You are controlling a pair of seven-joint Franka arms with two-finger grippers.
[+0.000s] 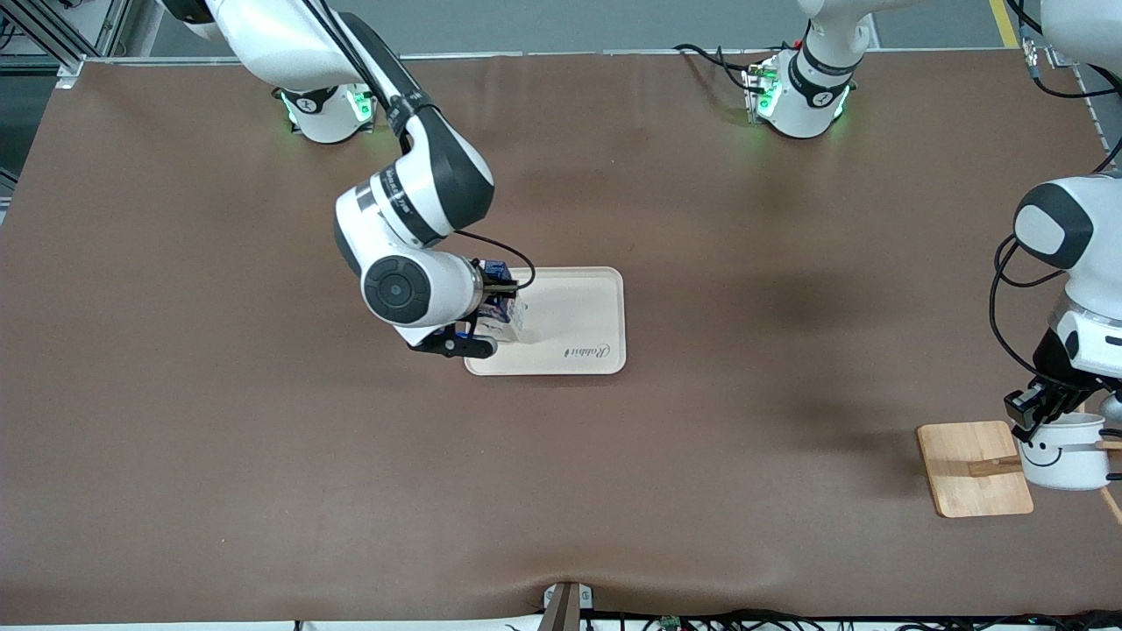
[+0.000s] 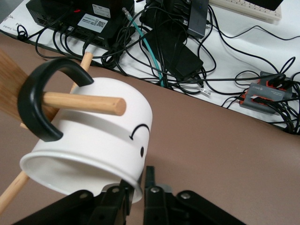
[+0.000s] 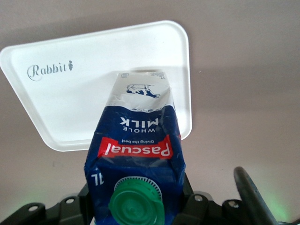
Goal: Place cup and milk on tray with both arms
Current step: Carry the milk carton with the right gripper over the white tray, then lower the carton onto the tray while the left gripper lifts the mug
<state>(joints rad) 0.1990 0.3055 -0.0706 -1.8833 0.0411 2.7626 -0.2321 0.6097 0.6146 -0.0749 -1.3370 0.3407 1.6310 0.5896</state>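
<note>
Nearest you, the board (image 1: 975,469) is lying on the table (image 1: 263,482) at the left arm's end, with the cup (image 1: 1062,451) hanging on a peg above the table. Your left hand (image 1: 1043,410) is clamping the cup's rim, one finger (image 2: 151,197) inside and one outside; a stick (image 2: 84,103) is poking through the black handle (image 2: 42,105). Your right hand (image 1: 491,302) is gripping the milk (image 1: 502,314) by its top and holding it over the tray (image 1: 578,324), at the tray's end nearest the right arm.
</note>
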